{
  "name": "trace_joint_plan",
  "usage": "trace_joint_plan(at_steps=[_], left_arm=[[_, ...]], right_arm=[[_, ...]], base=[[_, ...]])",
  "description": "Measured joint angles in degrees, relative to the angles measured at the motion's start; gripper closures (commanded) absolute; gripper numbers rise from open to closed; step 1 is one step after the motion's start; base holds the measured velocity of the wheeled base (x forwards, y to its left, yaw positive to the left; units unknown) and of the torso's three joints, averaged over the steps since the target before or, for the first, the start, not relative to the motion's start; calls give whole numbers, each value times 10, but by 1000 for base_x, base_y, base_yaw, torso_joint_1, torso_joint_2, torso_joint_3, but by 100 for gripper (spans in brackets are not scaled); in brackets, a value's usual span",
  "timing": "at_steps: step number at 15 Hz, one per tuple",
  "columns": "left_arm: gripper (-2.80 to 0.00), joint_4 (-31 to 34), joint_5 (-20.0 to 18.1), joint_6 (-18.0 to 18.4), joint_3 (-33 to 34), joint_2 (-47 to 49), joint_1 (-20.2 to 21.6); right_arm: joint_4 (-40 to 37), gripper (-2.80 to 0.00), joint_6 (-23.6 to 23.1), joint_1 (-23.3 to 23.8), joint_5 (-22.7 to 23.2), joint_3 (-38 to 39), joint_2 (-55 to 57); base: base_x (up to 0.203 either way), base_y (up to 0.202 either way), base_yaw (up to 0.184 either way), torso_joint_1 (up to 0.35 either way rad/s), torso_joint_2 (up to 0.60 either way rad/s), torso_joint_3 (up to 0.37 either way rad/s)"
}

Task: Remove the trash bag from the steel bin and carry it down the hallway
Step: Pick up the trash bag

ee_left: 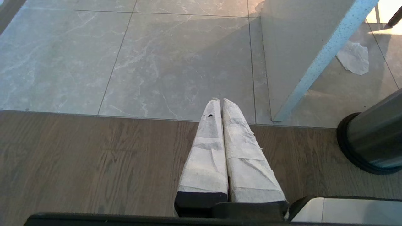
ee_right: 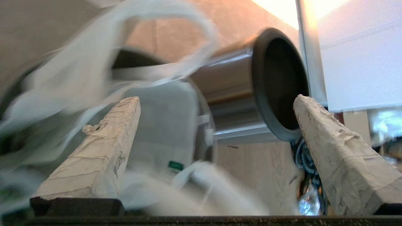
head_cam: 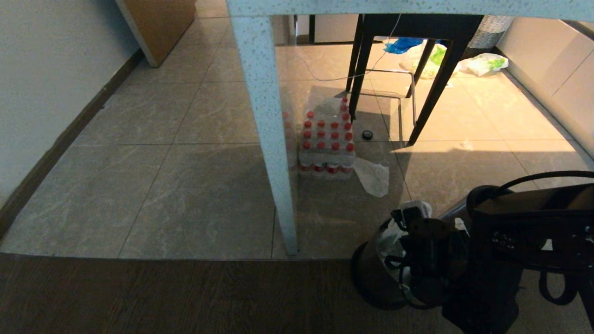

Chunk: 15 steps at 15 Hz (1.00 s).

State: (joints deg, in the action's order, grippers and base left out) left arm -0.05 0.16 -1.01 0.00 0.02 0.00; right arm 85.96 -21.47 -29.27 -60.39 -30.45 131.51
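The hallway floor (head_cam: 185,185) of marbled tiles is stretching away, meeting a dark wood strip at the near edge. The speckled white table leg (head_cam: 269,130) is standing beside a shrink-wrapped pack of red-capped bottles (head_cam: 327,144). The steel bin (head_cam: 371,273) is sitting on the wood strip, with the trash bag (ee_right: 94,78) spilling out of its mouth. The right hand (ee_right: 216,106) is hovering there, spread wide and gripping nothing. The left hand (ee_left: 220,102) is hanging pressed together over the wood, holding nothing.
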Motion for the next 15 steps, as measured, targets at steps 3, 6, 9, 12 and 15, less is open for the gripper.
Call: trace_joint_plan(at_steps=[3,6,9,12,15], left_arm=[[0,0,0,0,0,0,0],[0,0,0,0,0,0,0],[0,0,0,0,0,0,0],[0,0,0,0,0,0,0],[0,0,0,0,0,0,0]], right_arm=[[6,-280,6,31,8,5,-11],[-16,-280,4,40,18,24,-62],[-53,-280,0,43,23,22,-127],[-91,-280,-4,39,25,50,-193],[-231,-280,13,38,48,70,-267]], base=[[0,0,0,0,0,0],[0,0,0,0,0,0],[0,0,0,0,0,0],[0,0,0,0,0,0],[0,0,0,0,0,0]])
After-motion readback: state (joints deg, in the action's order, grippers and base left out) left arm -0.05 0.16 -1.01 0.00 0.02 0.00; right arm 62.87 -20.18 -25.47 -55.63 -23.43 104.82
